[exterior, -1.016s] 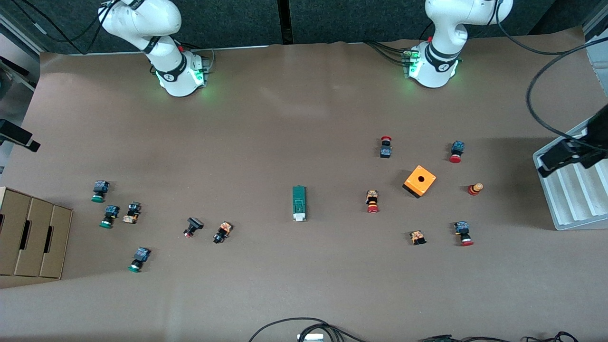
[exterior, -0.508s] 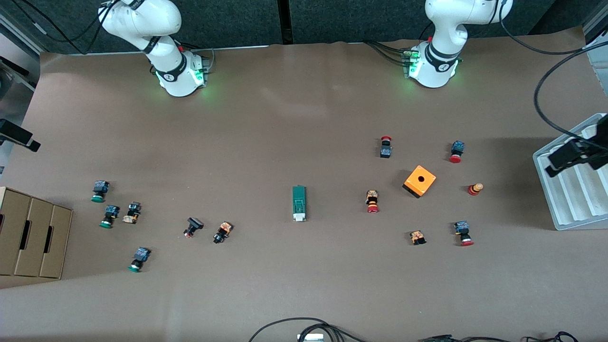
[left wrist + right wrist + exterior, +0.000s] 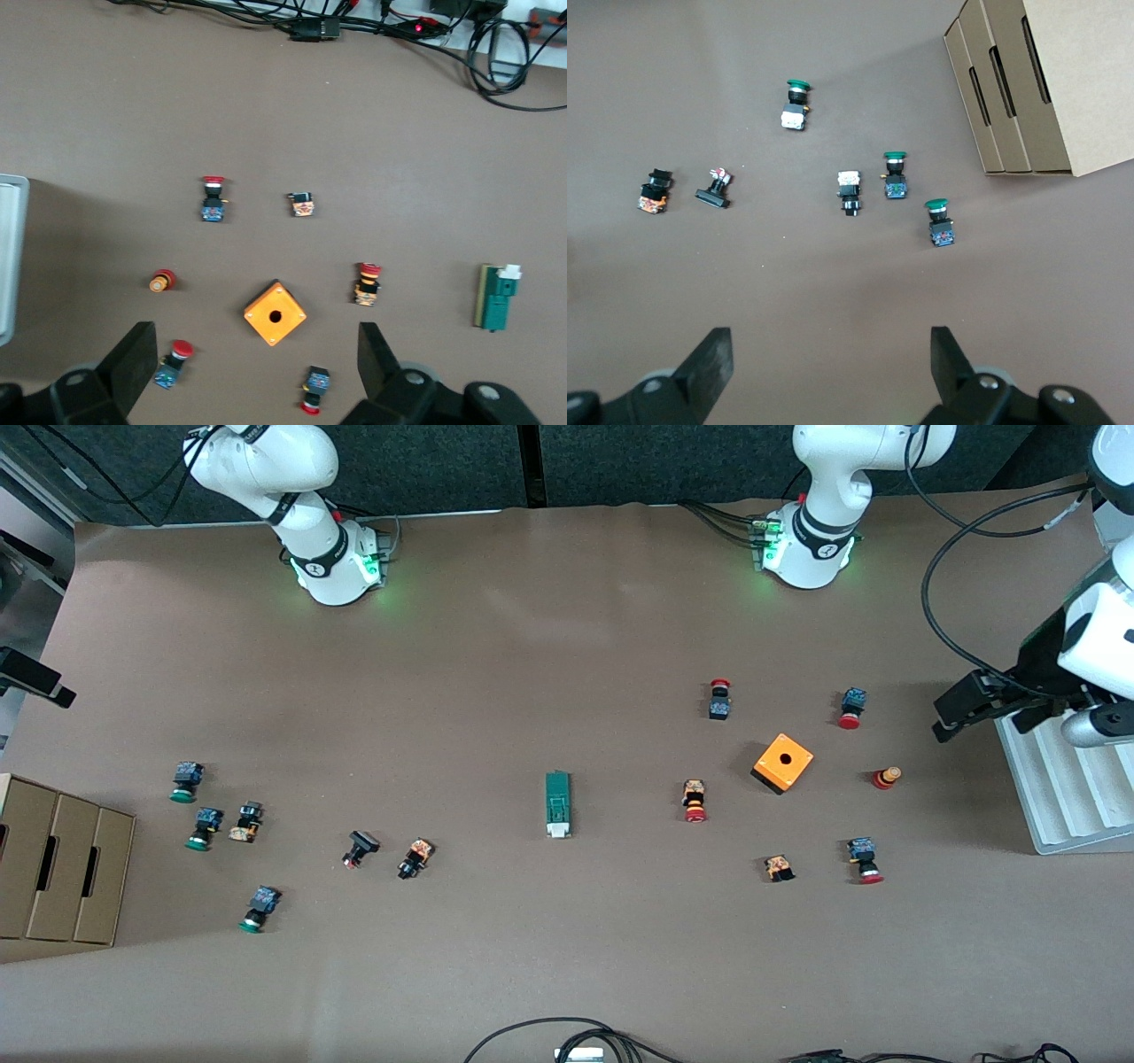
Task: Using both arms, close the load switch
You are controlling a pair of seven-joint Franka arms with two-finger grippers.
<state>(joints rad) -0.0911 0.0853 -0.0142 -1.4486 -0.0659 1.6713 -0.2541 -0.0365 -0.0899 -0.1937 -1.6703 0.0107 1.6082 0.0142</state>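
The load switch, a narrow dark-green block with a white end, lies flat near the middle of the table. It also shows in the left wrist view. My left gripper hangs open and empty in the air at the left arm's end of the table, beside the white tray. In its wrist view the left gripper frames the orange box and two red buttons far below. My right gripper is open and empty, high over bare table near the green-capped buttons. Its fingers show at the left edge of the front view.
An orange cube box sits among red push buttons toward the left arm's end. Green-capped buttons and cardboard boxes lie toward the right arm's end. A white ribbed tray stands at the table's edge. Cables run along the edge nearest the camera.
The left arm has swung in from the table's edge, carrying its open gripper from over the white tray toward the table. Nothing on the table has moved.
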